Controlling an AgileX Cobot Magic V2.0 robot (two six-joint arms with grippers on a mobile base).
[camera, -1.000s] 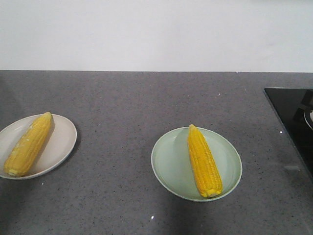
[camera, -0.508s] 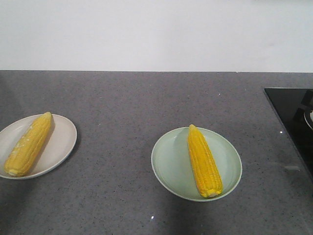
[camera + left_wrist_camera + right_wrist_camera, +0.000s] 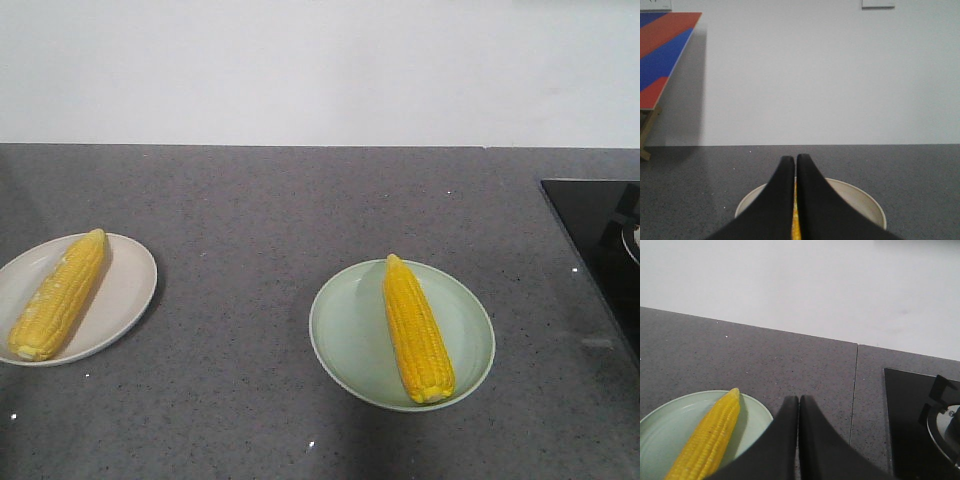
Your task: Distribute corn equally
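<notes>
1. On the grey counter (image 3: 250,250) there are two plates, and each one holds one cob of corn. One cob (image 3: 58,294) lies on the cream plate (image 3: 128,290) at the left. The other cob (image 3: 417,327) lies on the pale green plate (image 3: 350,335) nearer the middle.
2. Only the left gripper has moved in the last second. Both cobs and both plates sit just where they were.
3. One cob on each plate is an equal share, so the job looks done. No more corn shows anywhere.
4. The left gripper (image 3: 795,162) has its jaws pressed together with nothing in them. It hangs in front of the cream plate (image 3: 860,197), and a thin strip of yellow corn (image 3: 795,225) peeks out below it.
5. The right gripper (image 3: 798,402) has its jaws pressed together too, and they hold nothing. It sits just right of the green plate (image 3: 670,425) and its cob (image 3: 712,437).
6. The cream plate is cut off by the left edge of the front view, so I cannot tell how close it is to the counter's end.
7. A black stove top (image 3: 600,240) lies at the right, well apart from the green plate.
8. Between the plates and behind them, up to the white wall (image 3: 320,70), the counter is bare, so the arms have room to pull back.
</notes>
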